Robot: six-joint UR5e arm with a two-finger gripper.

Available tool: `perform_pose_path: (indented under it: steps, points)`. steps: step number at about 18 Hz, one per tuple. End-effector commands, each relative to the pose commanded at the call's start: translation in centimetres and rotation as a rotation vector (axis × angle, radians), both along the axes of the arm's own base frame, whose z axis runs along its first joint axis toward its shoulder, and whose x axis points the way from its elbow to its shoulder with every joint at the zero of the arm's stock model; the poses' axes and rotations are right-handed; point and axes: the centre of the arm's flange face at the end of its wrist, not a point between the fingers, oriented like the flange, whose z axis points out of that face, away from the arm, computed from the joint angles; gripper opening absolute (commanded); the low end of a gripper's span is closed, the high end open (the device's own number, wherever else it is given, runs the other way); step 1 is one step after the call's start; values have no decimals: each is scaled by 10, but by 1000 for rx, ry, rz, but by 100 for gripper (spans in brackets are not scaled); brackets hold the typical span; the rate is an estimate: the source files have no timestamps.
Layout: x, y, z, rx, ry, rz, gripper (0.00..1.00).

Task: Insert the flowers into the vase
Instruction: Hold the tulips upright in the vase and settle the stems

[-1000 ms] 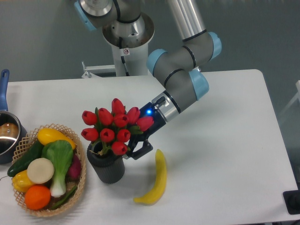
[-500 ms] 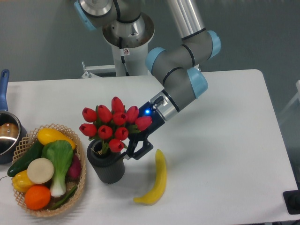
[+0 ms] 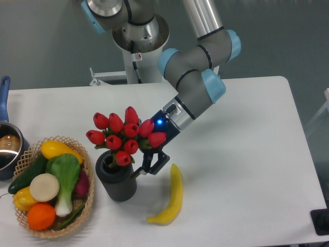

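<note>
A bunch of red tulip flowers (image 3: 123, 135) stands over the dark grey vase (image 3: 118, 188), leaning a little left, with its lower end reaching into the vase's round hole. My gripper (image 3: 146, 163) comes in from the upper right and sits just at the vase's right rim, under the blooms. It looks shut on the flowers' stems, though buds and leaves hide the contact. The vase stands upright on the white table.
A yellow banana (image 3: 172, 198) lies just right of the vase, close under the gripper. A woven basket (image 3: 88, 200) of vegetables and fruit touches the vase's left side. A blue-handled pot (image 3: 7, 146) sits at the left edge.
The gripper and the flowers have barely moved, with the bunch still over the vase. Vase, banana and basket stayed put.
</note>
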Motion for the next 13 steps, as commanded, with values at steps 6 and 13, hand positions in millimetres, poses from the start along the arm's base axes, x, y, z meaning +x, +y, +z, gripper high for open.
perform_pose_path:
  steps: [6,13]
  points:
    - [-4,3,5,-21,-8,16,99]
    - [-3,5,-1,-80,28,22,99]
